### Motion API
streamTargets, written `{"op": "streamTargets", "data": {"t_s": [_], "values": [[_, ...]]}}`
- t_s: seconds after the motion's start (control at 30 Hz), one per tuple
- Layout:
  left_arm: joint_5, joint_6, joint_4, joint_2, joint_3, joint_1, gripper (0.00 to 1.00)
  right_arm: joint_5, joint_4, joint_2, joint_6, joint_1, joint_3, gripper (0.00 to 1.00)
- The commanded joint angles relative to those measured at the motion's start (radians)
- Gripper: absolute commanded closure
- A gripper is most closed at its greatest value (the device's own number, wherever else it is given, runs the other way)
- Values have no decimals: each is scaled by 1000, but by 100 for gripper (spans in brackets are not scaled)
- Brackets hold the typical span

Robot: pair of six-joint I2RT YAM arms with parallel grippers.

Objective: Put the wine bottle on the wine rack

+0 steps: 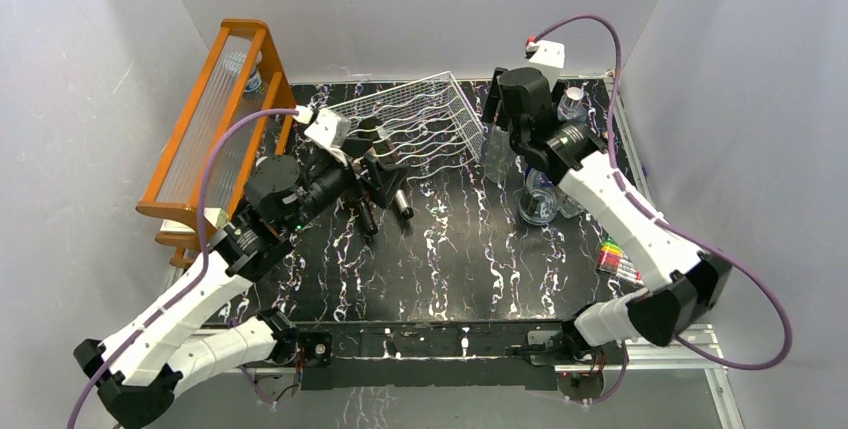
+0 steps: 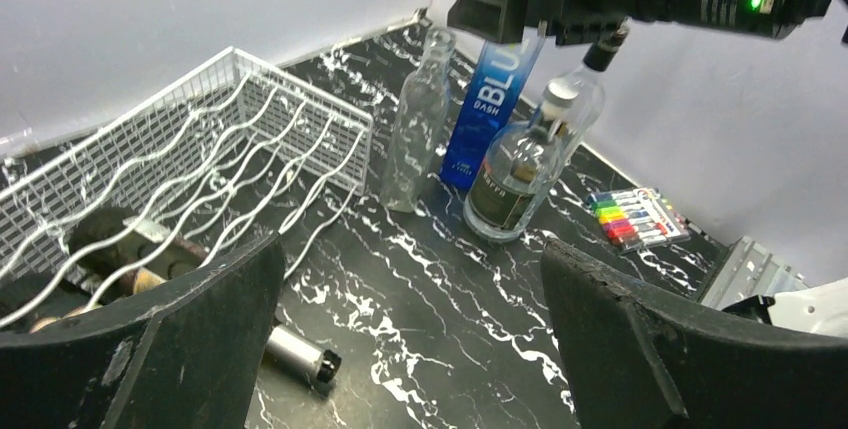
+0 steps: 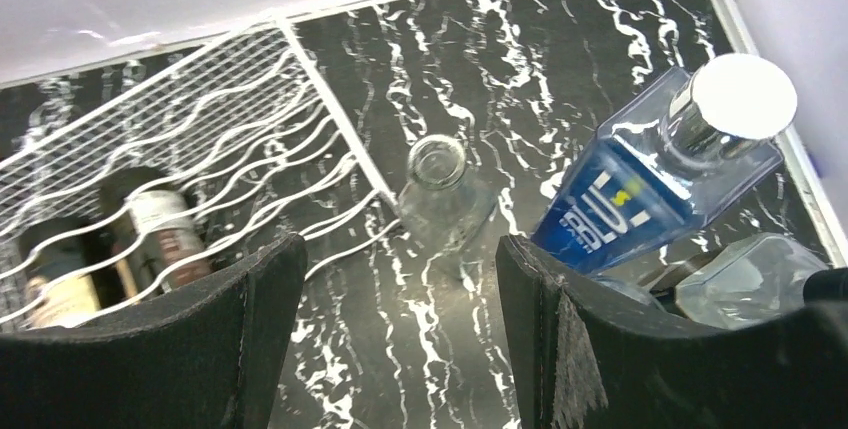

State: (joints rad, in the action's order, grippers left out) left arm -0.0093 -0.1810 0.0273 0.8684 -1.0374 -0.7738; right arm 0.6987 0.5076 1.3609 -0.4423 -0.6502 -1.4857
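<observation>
Wine bottle, dark with a pale label, lies on its side inside the wine rack, seen through the wavy cross wires, with a second dark bottle beside it. Whether they rest on a lower layer of wire or on the bench cannot be told. In the top view two dark necks stick out past the rack's near edge onto the black, white-veined bench.

The silver-white rack sits at the back centre. The left pincer hovers at its near left side with its fingers spread wide and nothing between them; one bottle neck lies on the bench just below it.

The right pincer hangs over the rack's right corner, fingers apart and gripping nothing. Directly below the gap stands a clear glass bottle, upright, uncapped, just beside the rack. Close to its right stand a blue bottle lettered "BLU" with a silver cap and a squat clear bottle with a dark label.

An orange wooden shelf stands at the back left. A pack of coloured markers lies near the right edge.
</observation>
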Motion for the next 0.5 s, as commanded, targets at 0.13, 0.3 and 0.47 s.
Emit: {"op": "streamTargets", "data": {"t_s": [0.13,0.3,0.47], "values": [[-81,-78,-30,75,43,0,2,-22,97,143,-3,107,-119,22],[-62,-98,-28,108,46,0,2,-114,39,186,39,164,-86,29],[-52,-96,-24,119,46,1,2,-163,-39,202,99,170,-61,35]]}}
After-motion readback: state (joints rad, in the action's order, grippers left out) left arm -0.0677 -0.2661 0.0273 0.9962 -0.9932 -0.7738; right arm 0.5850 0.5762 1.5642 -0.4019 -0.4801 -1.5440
